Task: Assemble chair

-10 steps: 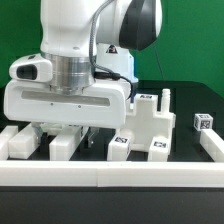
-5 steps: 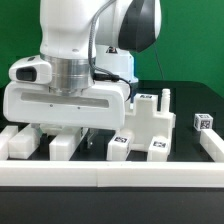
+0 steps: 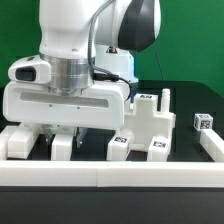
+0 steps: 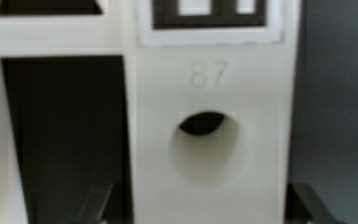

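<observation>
The two dark fingers [image 4: 101, 208] stand one on each side of a white bar [image 4: 202, 90] of the chair, and the bar fills almost all the space between them. They are spread about as wide as the bar. Whether their pads press on its sides or only stand just beside it, I cannot tell from the wrist view. The face of the bar that looks at the wrist camera has a dark round hole [image 4: 202, 123] inside a shallow hollow, a faint number above it, and farther along a black-and-white tag [image 4: 208, 18].

In the exterior view the wide white hand of the arm [image 3: 70, 100] hangs low over this bar [image 3: 62, 150], which rests on the black surface [image 3: 190, 150] at the near side. Just beside the bar, toward the exterior view's left, lies a white block [image 3: 20, 143]. Toward the exterior view's right sits a larger stepped part [image 3: 150, 125] with two upright posts, and it shows square tags [image 3: 158, 147] on its upward faces. Farther to that side, well apart from the other parts, stands a small tagged cube [image 3: 203, 122]. A white border rail [image 3: 110, 177] runs along the near edge of the surface.
</observation>
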Available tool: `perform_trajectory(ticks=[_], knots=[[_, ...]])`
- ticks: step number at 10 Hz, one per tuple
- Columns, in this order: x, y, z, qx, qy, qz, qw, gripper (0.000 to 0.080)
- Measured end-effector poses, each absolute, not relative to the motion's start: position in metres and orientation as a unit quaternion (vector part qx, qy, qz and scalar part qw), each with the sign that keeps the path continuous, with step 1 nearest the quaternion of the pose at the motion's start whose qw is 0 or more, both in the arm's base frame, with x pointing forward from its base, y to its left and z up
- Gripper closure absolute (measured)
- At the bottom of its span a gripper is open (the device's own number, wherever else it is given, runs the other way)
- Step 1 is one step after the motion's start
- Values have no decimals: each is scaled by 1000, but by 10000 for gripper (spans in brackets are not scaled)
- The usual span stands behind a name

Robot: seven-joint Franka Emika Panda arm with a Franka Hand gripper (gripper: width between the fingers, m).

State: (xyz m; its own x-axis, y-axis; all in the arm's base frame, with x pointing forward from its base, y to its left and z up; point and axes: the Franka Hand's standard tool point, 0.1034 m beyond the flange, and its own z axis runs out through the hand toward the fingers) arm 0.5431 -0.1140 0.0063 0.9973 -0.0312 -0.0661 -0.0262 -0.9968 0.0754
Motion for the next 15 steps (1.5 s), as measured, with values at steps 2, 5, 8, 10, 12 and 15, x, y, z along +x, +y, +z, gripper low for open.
perform_trajectory(ticks=[2, 5, 8, 10, 12, 15], knots=[[543, -114, 6, 999, -14, -34, 37, 514], [545, -112, 10, 999, -10, -32, 37, 514], [551, -113, 35, 999, -10, -28, 30, 512], [551, -115, 50, 999, -16, -30, 24, 512], [552, -110, 70, 999, -19, -28, 15, 512], [558, -91, 114, 999, -36, -25, -5, 512]])
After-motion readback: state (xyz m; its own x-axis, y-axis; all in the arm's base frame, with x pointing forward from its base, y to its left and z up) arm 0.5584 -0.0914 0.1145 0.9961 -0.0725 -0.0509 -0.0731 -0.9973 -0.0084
